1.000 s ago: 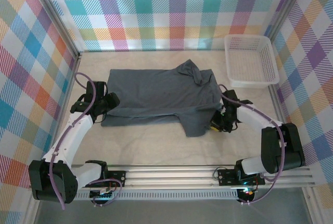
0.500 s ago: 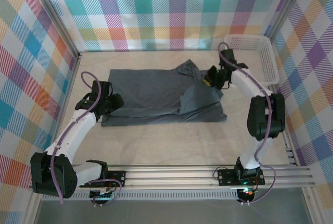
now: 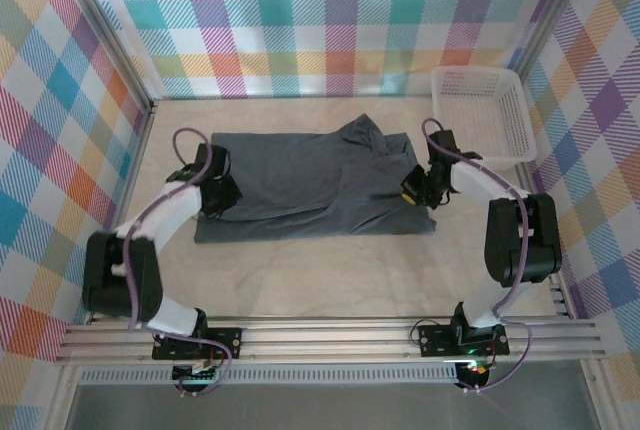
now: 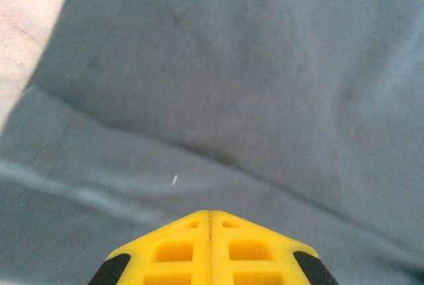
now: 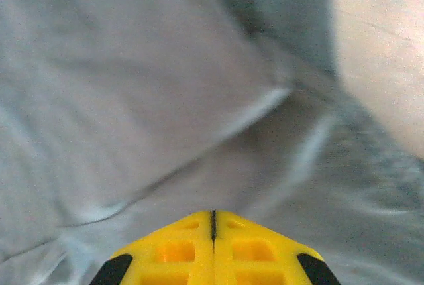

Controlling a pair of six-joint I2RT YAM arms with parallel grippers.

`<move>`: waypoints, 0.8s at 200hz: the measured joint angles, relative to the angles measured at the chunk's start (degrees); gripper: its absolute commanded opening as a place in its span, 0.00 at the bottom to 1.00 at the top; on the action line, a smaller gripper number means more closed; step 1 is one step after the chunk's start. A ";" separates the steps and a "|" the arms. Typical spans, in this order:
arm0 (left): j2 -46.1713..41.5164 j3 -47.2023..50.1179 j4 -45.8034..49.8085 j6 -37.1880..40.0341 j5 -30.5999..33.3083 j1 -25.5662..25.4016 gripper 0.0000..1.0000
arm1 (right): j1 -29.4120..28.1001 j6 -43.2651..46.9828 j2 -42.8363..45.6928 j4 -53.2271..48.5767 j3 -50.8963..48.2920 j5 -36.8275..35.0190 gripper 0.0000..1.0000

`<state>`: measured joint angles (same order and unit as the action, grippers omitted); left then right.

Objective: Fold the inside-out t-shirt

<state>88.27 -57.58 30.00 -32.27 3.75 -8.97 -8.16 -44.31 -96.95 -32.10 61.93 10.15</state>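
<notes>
**Both claws closed at the edges of the grey shirt**

The left claw (image 3: 222, 193) sits at the left edge of the inside-out t-shirt (image 3: 300, 185), its yellow fingers (image 4: 199, 237) pressed together over the cloth; the shirt lies spread on the worktop (image 3: 300, 270), with a folded flap and bunched fabric toward its right side; the right claw (image 3: 415, 190) is at that right edge, fingers (image 5: 228, 233) likewise together, though whether either pinches a thin layer is unclear; a white mesh basket (image 3: 478, 72) stands in the far right corner, apart from the shirt.

A white mesh basket (image 3: 480, 115) sits at the far right corner of the beige table (image 3: 300, 270).
</notes>
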 measured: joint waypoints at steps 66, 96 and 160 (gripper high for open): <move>13.42 -2.67 -1.55 -5.42 0.83 0.81 0.00 | 0.37 1.53 -4.17 -1.79 -2.19 -3.89 0.00; 0.35 12.09 -3.26 -7.96 -1.33 0.92 0.00 | 0.37 1.92 2.03 -2.12 -9.55 -2.95 0.00; -26.12 25.46 7.61 -10.58 -3.96 0.04 0.36 | -0.59 4.52 16.61 -12.26 -17.66 -1.62 0.25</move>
<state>62.15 -32.12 37.60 -42.85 -0.21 -8.93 -8.75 -39.79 -80.34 -44.36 44.27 8.54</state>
